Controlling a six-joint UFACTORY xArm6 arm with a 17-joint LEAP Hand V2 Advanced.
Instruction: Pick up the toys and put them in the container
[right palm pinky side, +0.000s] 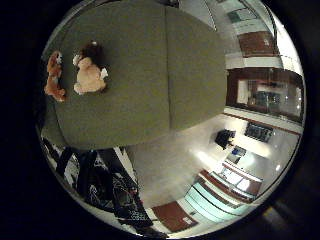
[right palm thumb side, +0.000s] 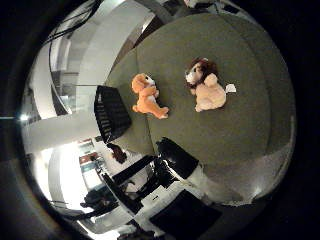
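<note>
Two plush toys lie on a green table (right palm pinky side: 150, 70). One is an orange animal (right palm thumb side: 148, 96). The other is a tan lion with a brown mane (right palm thumb side: 205, 84), a short way from it. In the right little finger side palm view the orange toy (right palm pinky side: 54, 77) and the lion (right palm pinky side: 89, 72) lie close together near the table's edge. A black mesh container (right palm thumb side: 112, 112) stands at the table's edge, next to the orange toy. Both toys look small, so the palm is well above them.
A black chair-like object (right palm thumb side: 178, 158) stands below the table's edge near the container. Past the table lie a light floor (right palm pinky side: 180, 160) and wooden cabinets (right palm pinky side: 262, 92). Dark equipment (right palm pinky side: 100, 185) sits beside the table.
</note>
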